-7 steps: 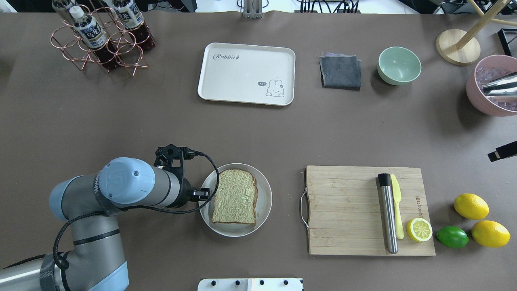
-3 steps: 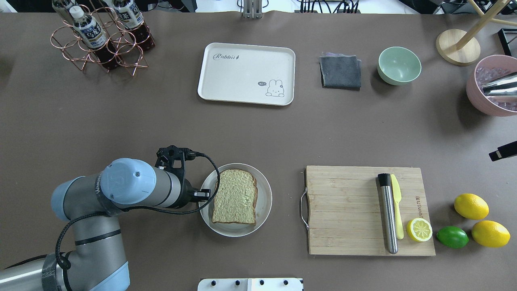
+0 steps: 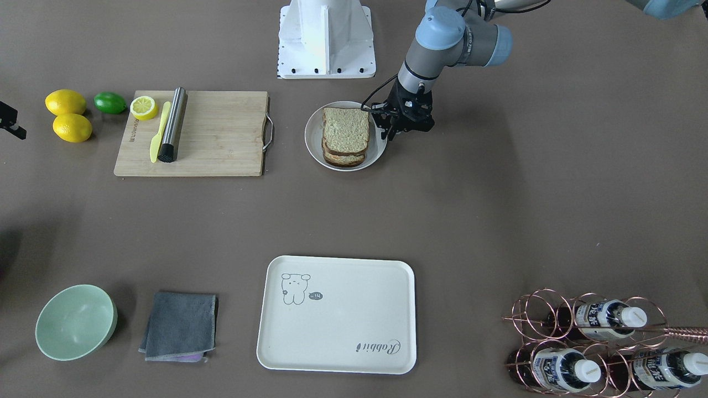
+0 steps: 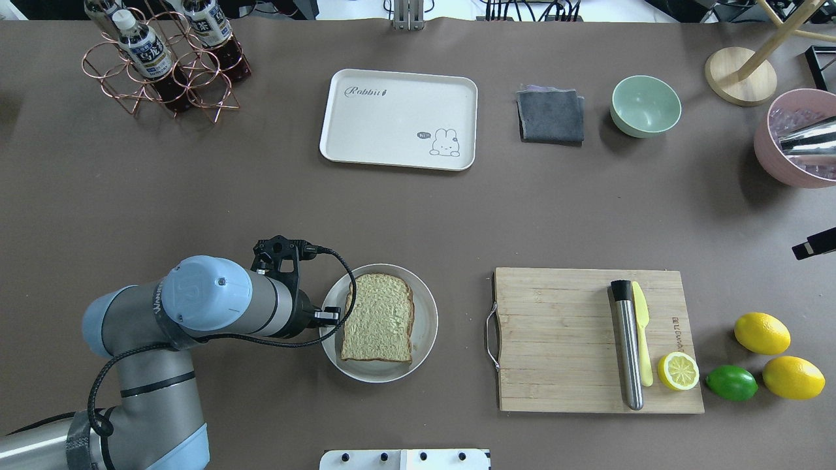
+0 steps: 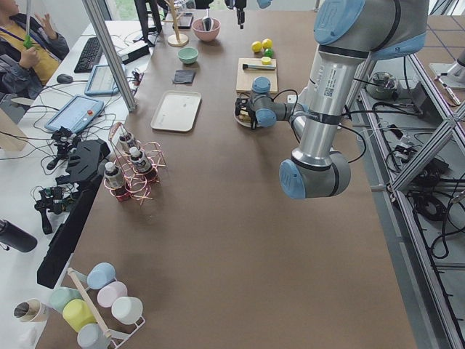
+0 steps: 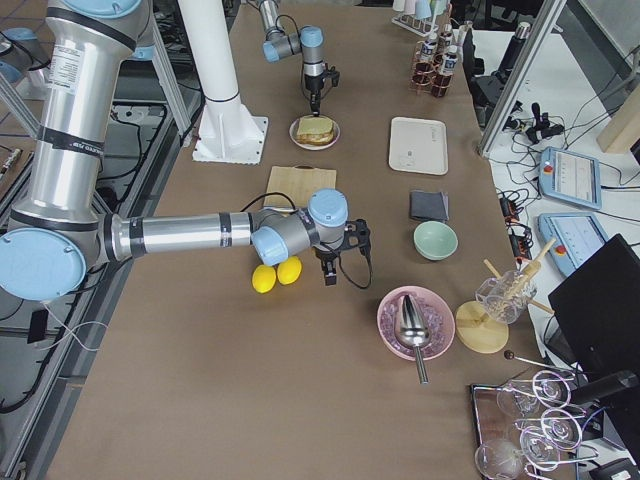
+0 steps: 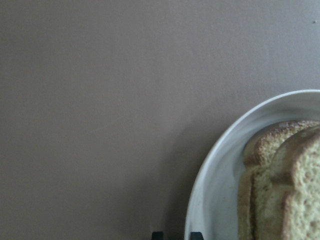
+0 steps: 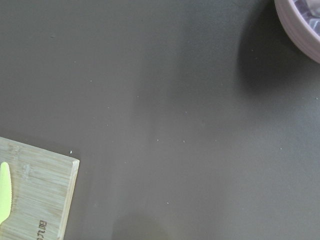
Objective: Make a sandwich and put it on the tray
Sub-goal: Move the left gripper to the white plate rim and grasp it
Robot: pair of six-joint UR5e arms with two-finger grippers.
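The sandwich [image 4: 379, 316] is a stack of tan bread slices with brown crusts on a round white plate [image 4: 428, 320]. It also shows in the front view [image 3: 345, 130] and the left wrist view [image 7: 285, 185]. No egg shows. My left gripper [image 4: 330, 316] is at the plate's left rim, with its fingertips close together astride the rim [image 7: 215, 185]. The cream tray [image 4: 398, 121] lies empty at the far middle. My right gripper [image 4: 813, 243] hovers at the right edge, above the table. I cannot tell whether it is open or shut.
A wooden cutting board [image 4: 562, 339] holds a metal cylinder [image 4: 627, 346], a yellow knife [image 4: 641, 339] and a lemon half [image 4: 678, 371]. Lemons and a lime lie to its right. A grey cloth [image 4: 550, 116], green bowl [image 4: 645, 106], pink bowl [image 4: 793, 140] and bottle rack [image 4: 166, 59] stand at the back.
The plate with the bread has shifted slightly to the left, toward my left arm, with the left gripper on its rim. The right gripper has barely moved.
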